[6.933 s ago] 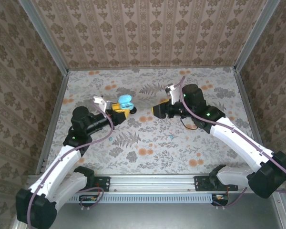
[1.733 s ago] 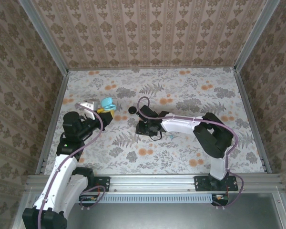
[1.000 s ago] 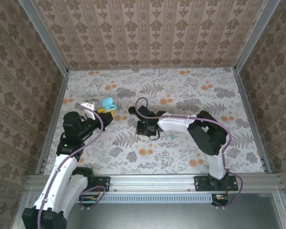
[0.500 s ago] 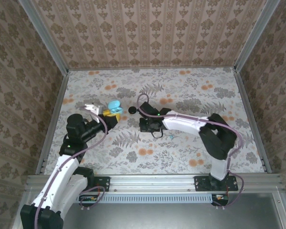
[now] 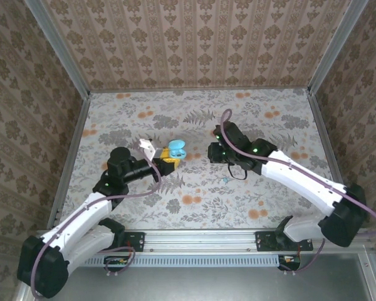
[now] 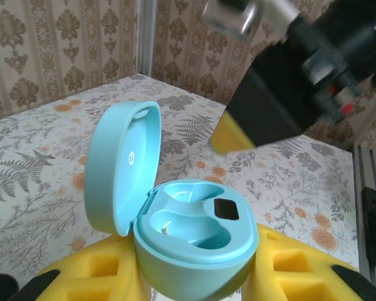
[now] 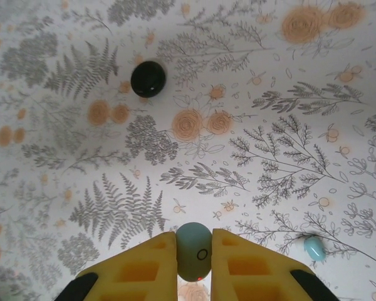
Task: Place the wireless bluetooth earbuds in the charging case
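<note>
The light turquoise charging case (image 6: 194, 235) is held between the yellow fingers (image 6: 81, 282) of my left gripper (image 6: 197, 269), which is shut on it. Its lid (image 6: 122, 166) stands open to the left and both inner wells look empty. From above, the case (image 5: 175, 150) sits at the left gripper (image 5: 170, 155), just left of centre. My right gripper (image 7: 194, 241) is shut on a pale grey-green earbud (image 7: 194, 254) with a small ring mark and a red light, above the table. From above, the right gripper (image 5: 213, 152) faces the case a short gap away.
A black round disc (image 7: 148, 78) lies on the floral tabletop ahead of the right gripper. A small turquoise piece (image 7: 313, 248) lies on the table (image 5: 269, 119) to its right, also seen from above (image 5: 225, 180). Patterned walls and metal rails enclose the table.
The left arm has carried the open case right, toward the centre. The right gripper has risen off the table and moved right, now facing the case.
</note>
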